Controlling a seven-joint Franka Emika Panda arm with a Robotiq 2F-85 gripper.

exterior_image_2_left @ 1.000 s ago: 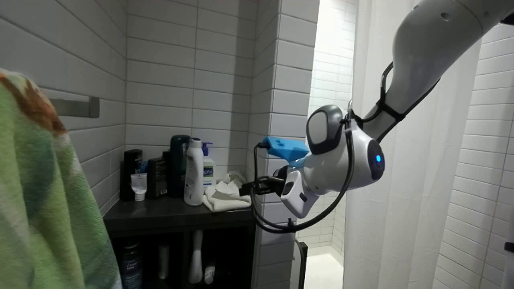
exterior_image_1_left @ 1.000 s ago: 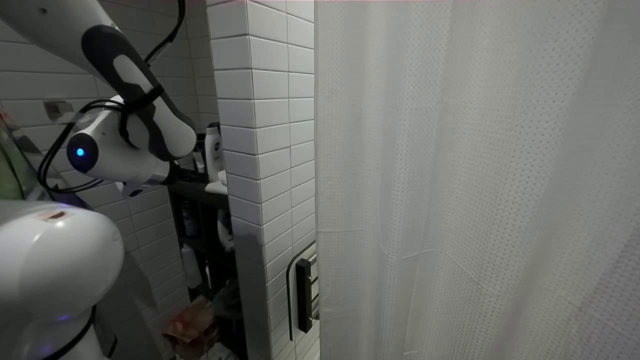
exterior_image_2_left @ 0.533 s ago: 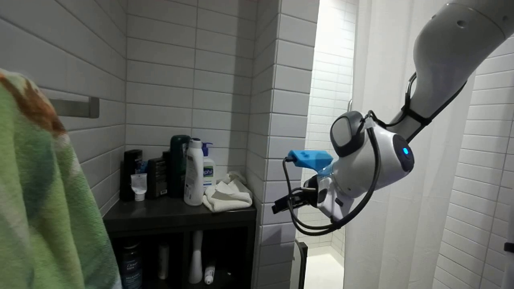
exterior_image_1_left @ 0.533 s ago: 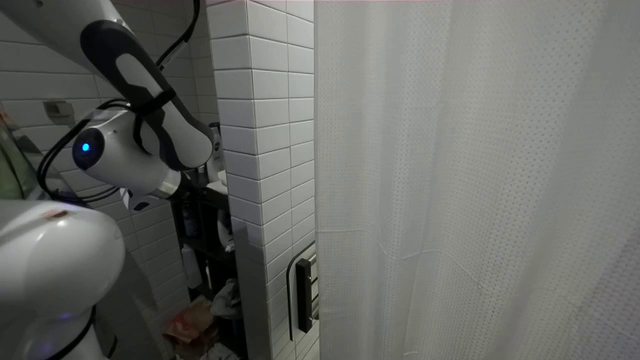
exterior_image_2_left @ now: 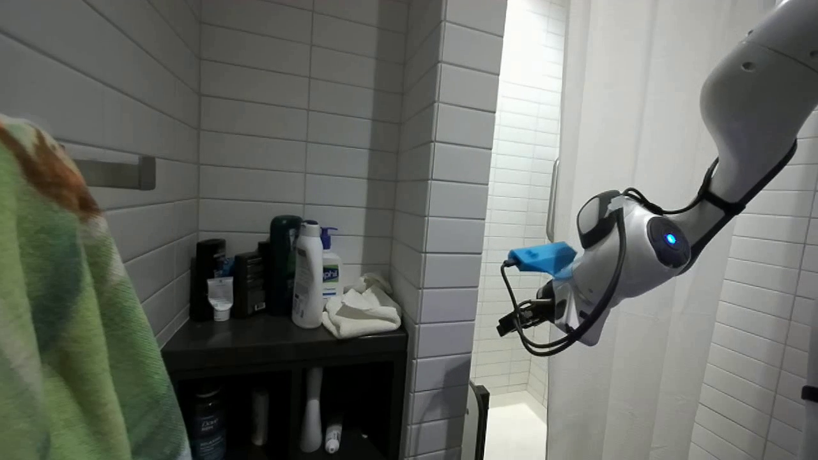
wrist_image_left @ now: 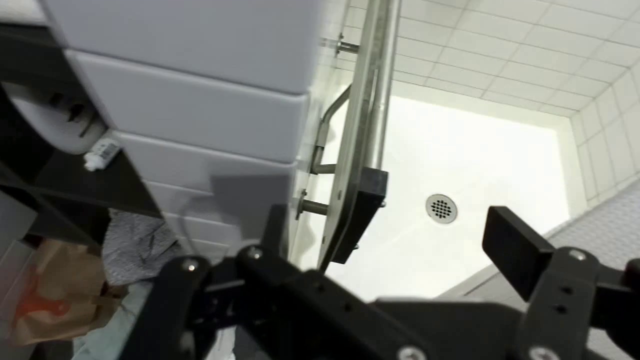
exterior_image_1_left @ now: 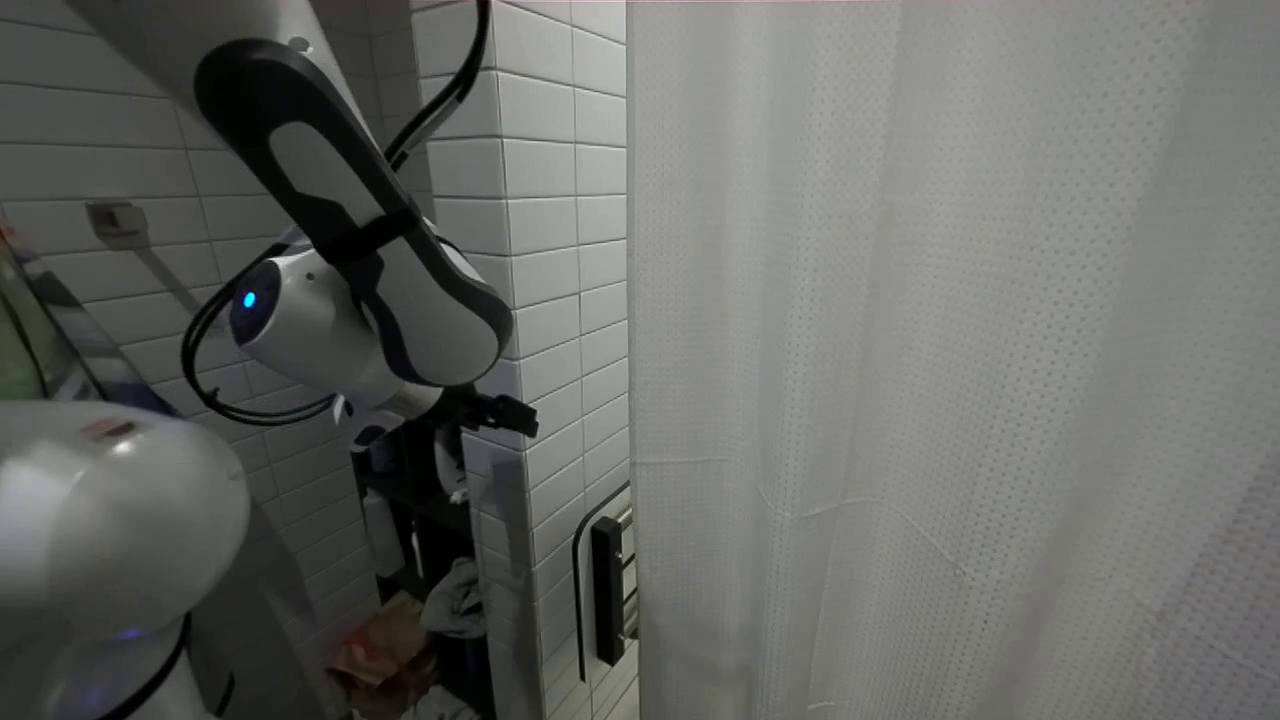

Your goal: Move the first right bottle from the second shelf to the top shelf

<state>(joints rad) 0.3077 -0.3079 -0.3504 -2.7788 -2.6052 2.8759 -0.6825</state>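
Black two-finger end effector (wrist_image_left: 388,227): fingers spread, well off the right edge of the black top-shelf tabletop (exterior_image_2_left: 243,342). Under its front edge, second shelf (wrist_image_left: 100,185), right compartment: white slender-necked container (exterior_image_2_left: 311,421), small white tube (exterior_image_2_left: 333,436). Near front edge, tall white plastic bottle (exterior_image_2_left: 308,281), upright; folded white cloth (exterior_image_2_left: 364,314), front right corner. Farther back, dark green bottle (exterior_image_2_left: 280,268). Can't tell which bottle the task means.

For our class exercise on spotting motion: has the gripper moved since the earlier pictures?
Yes: in an exterior view the gripper has shifted rightward across the picture, past the white tiled pillar, and now shows beyond its right edge.
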